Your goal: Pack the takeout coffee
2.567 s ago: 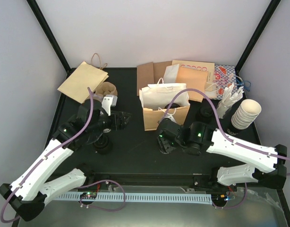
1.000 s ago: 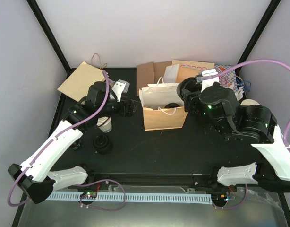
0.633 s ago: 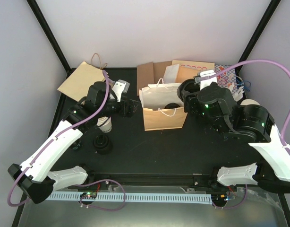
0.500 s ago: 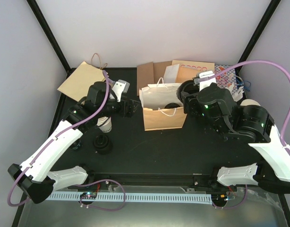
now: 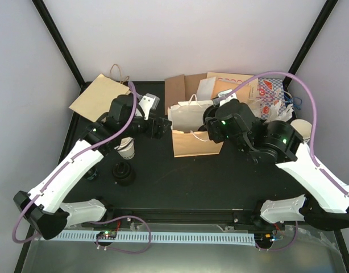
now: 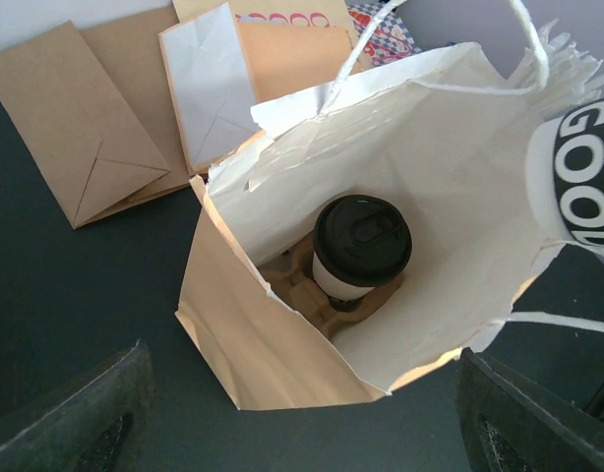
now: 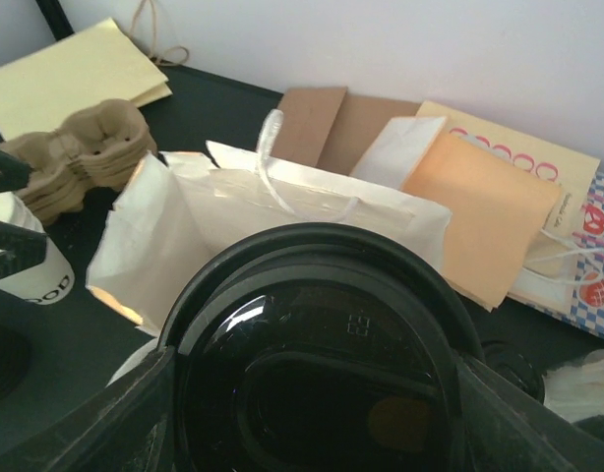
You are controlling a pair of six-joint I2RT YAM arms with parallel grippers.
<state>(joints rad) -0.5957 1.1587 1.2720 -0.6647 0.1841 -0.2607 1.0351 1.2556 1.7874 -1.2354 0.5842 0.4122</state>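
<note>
Swung left over paper bag rim, right gripper clamped around lidded cup, lid facing wrist camera, second cup upright in bag's carrier tray, left gripper spread wide, empty.

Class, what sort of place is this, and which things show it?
Probably a robotics test bench staged as a café takeout counter: a black table between plain walls, an open paper bag holding a lidded cup, flat paper bags behind.
</note>
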